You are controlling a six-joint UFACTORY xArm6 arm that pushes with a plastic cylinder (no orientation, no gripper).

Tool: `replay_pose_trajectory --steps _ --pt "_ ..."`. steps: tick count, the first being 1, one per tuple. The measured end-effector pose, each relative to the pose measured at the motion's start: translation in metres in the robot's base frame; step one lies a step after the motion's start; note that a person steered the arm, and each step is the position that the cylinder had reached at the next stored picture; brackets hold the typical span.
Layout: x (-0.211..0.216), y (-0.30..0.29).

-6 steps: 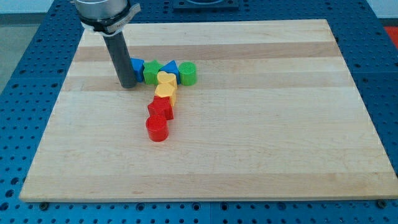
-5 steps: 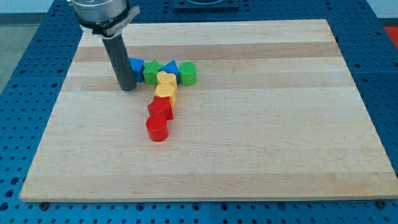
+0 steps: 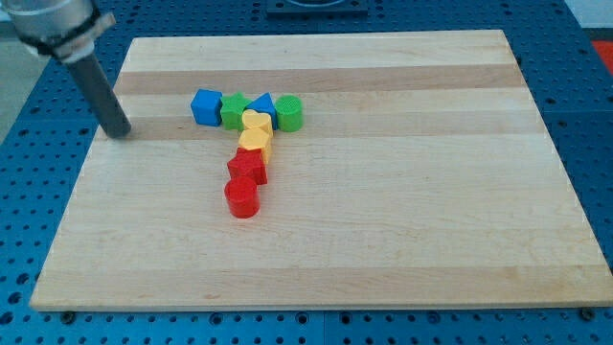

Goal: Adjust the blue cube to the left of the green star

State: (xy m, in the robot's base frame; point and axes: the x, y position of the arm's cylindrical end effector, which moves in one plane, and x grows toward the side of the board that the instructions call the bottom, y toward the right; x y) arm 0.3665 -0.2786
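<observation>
Blue cube (image 3: 205,106) resting on the wooden surface (image 3: 402,211), touching the view's left side of the green star (image 3: 233,111). Further along the same row: blue triangle (image 3: 261,103), then green cylinder (image 3: 289,112). Below the row, a chain of two yellow blocks (image 3: 254,132), a red star-like block (image 3: 247,169) and a red cylinder (image 3: 242,198). My tip (image 3: 119,134) well apart from the cube, off to the view's left near the surface's edge. No jaws to tell of: just a plain rod.
</observation>
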Motion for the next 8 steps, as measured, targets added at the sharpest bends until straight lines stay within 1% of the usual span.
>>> replay_pose_trajectory --steps 1,2,3,5,8 --pt "-0.048 0.006" --pt "-0.070 0.042" --pt "-0.056 0.063" --pt "-0.018 0.066" --pt "0.001 0.075"
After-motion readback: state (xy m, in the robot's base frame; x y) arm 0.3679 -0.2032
